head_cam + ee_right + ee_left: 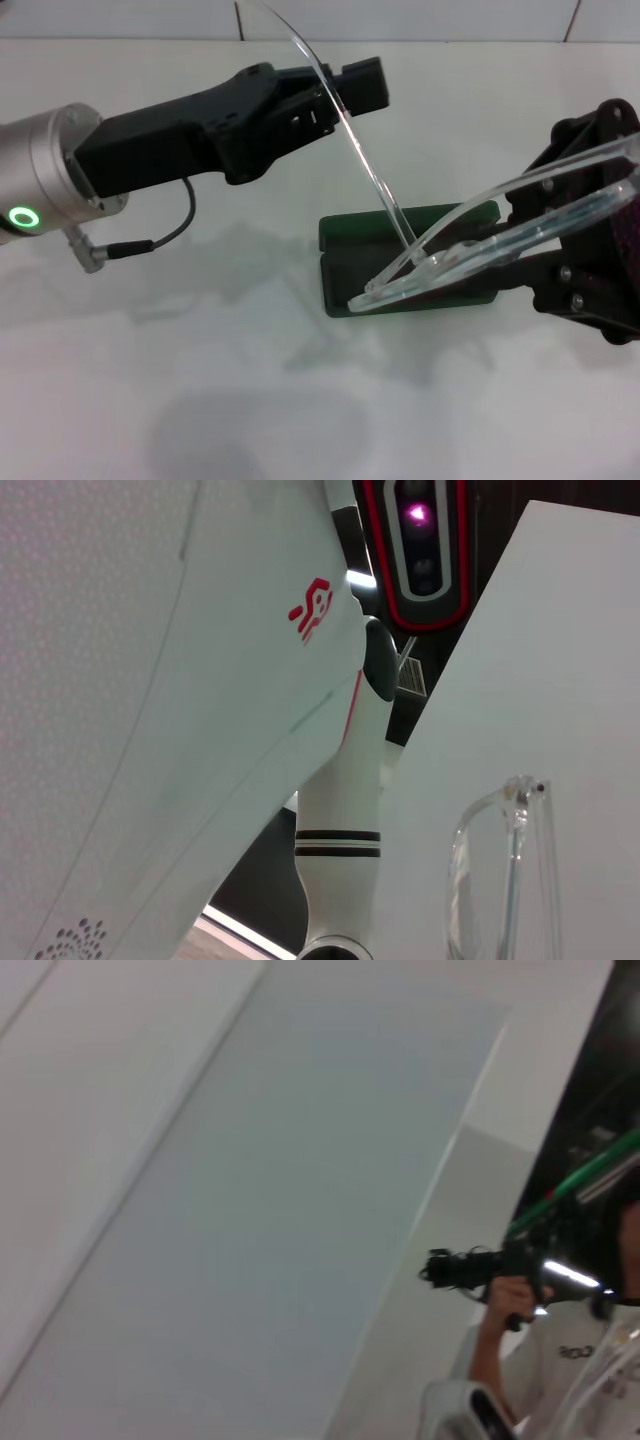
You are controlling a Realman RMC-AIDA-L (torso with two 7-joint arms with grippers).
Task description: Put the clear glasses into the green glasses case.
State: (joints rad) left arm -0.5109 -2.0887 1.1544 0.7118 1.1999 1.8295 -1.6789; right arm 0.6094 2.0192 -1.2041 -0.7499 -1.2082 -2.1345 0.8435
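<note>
Head view: two arms over a white surface, w/ the clear glasses held up just above the open green glasses case, which lies flat at centre. The right gripper, at the right edge, has its fingers clamped on the front of the glasses, lenses tilted w/ the low end dipping toward the case's near-left corner. The left gripper reaches in from the left, fingers closed on one thin arm of the glasses, which stands unfolded, rising up and to the far left. The glasses aren't in the case yet; whether the low lens rim touches the case can't be told.

Left wrist view: only a pale wall and, at the right edge, part of the clear glasses and a person holding a dark device; no case, no fingers of its own.

Right wrist view: the robot's white body w/ a red logo, and part of a clear lens and frame corner against the white surface; own fingers not shown.

Judgement: the step is folding the raised arm flat against the frame. Done well, the left gripper swings it down gently along the hinge's arc while the right holds steady; thin plastic will likely flex or snap if forced sideways.
</note>
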